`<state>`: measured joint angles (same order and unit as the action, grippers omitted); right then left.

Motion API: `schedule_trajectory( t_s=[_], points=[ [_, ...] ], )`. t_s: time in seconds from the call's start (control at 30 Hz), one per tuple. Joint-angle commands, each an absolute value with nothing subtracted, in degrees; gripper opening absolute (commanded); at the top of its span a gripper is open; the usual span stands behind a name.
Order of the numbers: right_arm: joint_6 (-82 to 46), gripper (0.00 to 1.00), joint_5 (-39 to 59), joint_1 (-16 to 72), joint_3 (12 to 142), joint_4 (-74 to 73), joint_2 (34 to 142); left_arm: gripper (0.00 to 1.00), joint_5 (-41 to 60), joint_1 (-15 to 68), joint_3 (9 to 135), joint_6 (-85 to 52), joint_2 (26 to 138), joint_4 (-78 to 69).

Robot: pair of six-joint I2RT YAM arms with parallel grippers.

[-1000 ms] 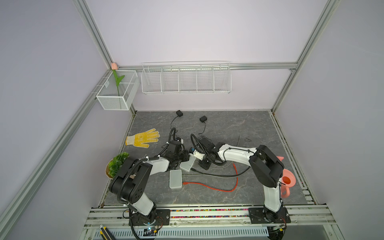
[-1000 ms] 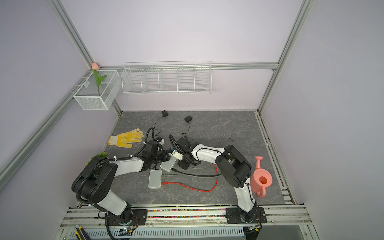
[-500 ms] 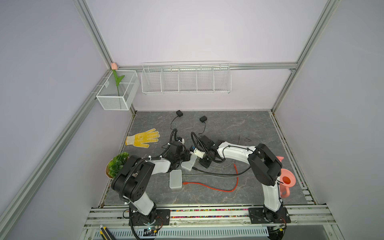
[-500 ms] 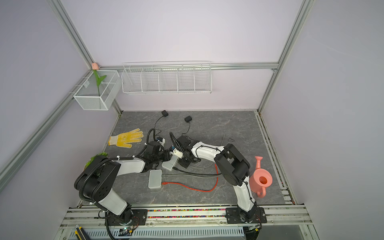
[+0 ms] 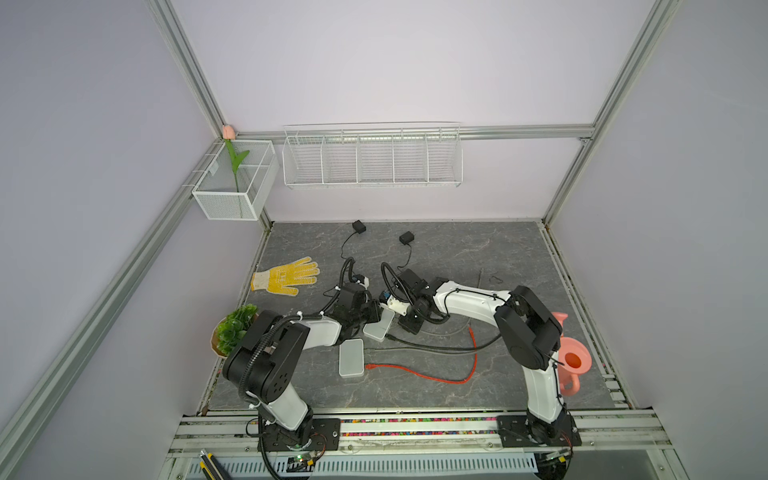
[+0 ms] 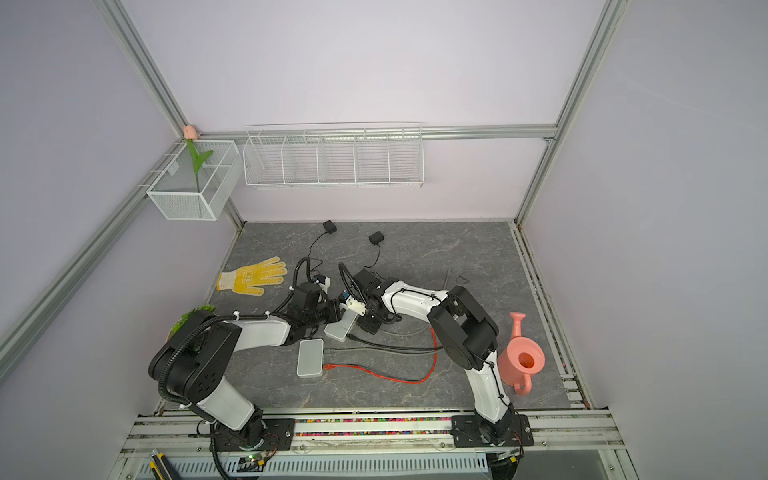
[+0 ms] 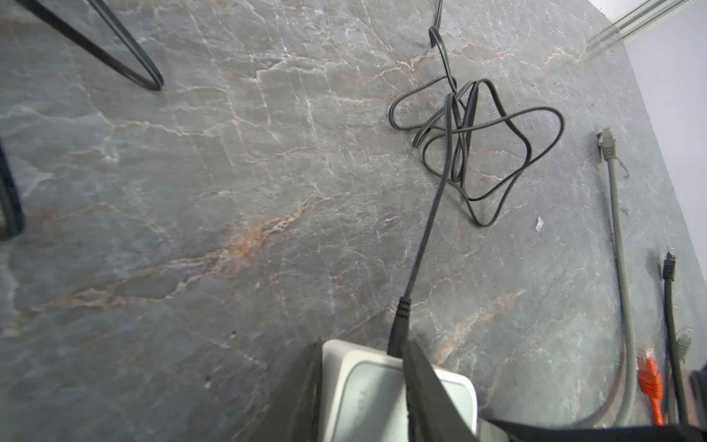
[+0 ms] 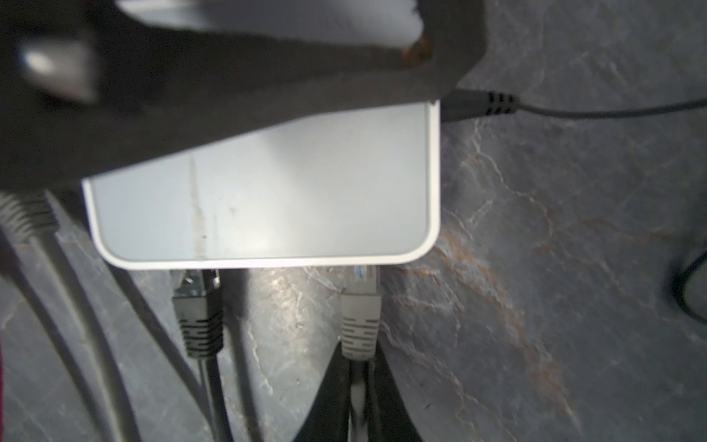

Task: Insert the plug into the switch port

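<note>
Near the middle of the tabletop (image 5: 478,257), a little toward its left edge, the left gripper (image 7: 363,356) is clamped on the white switch (image 8: 267,199). The grey plug (image 8: 359,306) has its tip at the switch's port edge, beside a black plug (image 8: 197,306); how deep it sits is unclear. The right gripper (image 8: 358,369) has its jaws close either side of the grey cable (image 8: 357,405) behind the plug; whether they pinch it I cannot tell.

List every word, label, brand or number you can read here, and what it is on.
Nothing can be read.
switch: faint marking on its top in the left wrist view, too blurred to read.
yellow glove: dark print near the cuff, too small to read.
</note>
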<state>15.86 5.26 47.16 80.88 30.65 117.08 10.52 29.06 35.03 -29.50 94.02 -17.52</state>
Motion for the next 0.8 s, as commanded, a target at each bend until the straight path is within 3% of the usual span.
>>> schedule_trajectory(
  t_s=[0.0, 0.47, 0.77],
  points=[
    [18.85, 0.16, 7.59, 47.00, 82.49, 7.54, 118.21, 0.34, 29.21, 32.90, 35.92, -31.56, 92.46, -10.80],
    [21.28, 0.24, 5.03, 46.07, 91.88, 15.53, 122.43, 0.34, 28.98, 32.26, 32.70, -34.50, 87.96, -13.56],
    [21.38, 0.31, 3.13, 45.97, 87.10, 14.94, 118.83, 0.33, 27.20, 29.23, 34.92, -31.41, 84.36, -7.88]
  ],
)
